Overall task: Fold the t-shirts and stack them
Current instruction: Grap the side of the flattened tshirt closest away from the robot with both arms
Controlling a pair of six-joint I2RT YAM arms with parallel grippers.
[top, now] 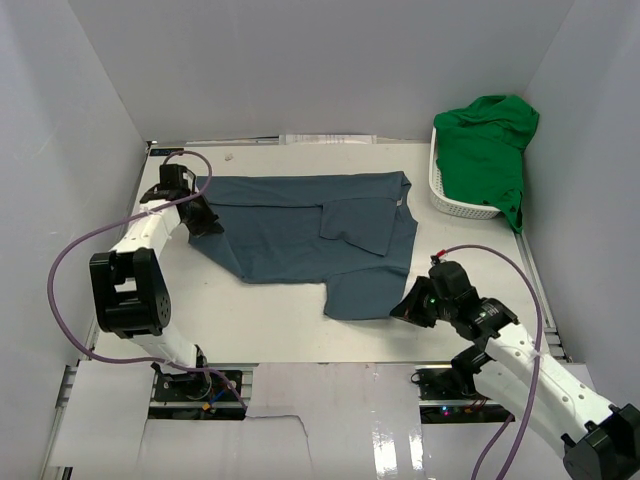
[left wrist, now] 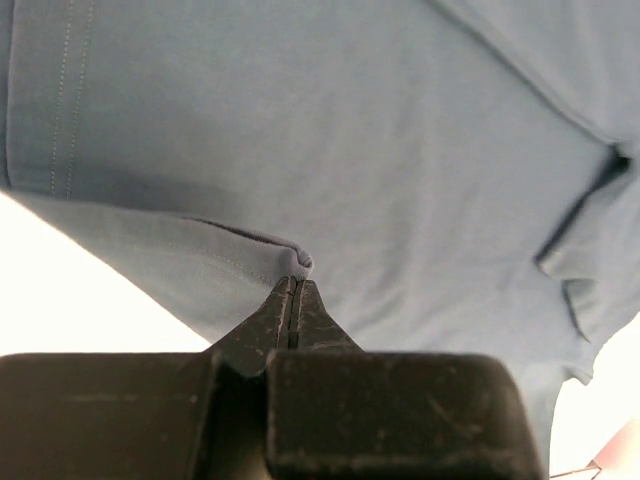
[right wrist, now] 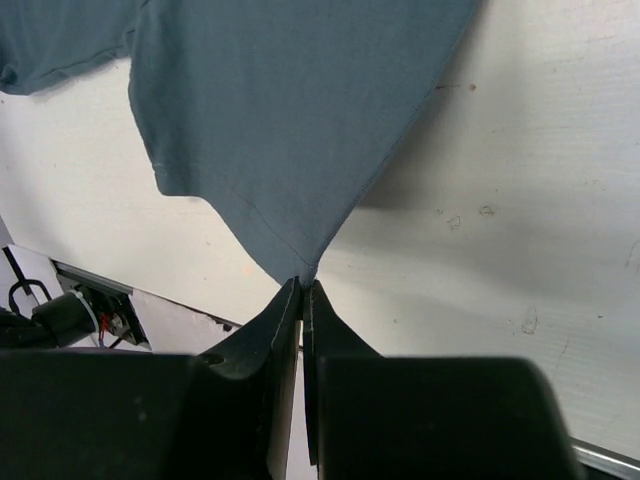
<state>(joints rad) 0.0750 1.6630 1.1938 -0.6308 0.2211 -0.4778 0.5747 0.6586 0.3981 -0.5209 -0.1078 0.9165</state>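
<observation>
Left hand (left wrist: 293, 286) and right hand (right wrist: 302, 286) both pinching slate-blue t-shirt (top: 300, 225), flat on bench (top: 270, 325).
Soft, light, floppy: best gripped at hems and corners, lifted evenly. Green t-shirt (top: 485, 145) heaped in basket (top: 438, 192).

A robotics lab: white enclosure walls (top: 300, 60) around a bolted-arm table (top: 260, 320).

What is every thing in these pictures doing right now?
blue shirt: lying flat, partly folded, pinched at two edges.
green shirt: crumpled, not folded, in the basket.
basket: upright, holding the green shirt.
left end effector: shut on the blue shirt.
right end effector: shut on the blue shirt.
</observation>
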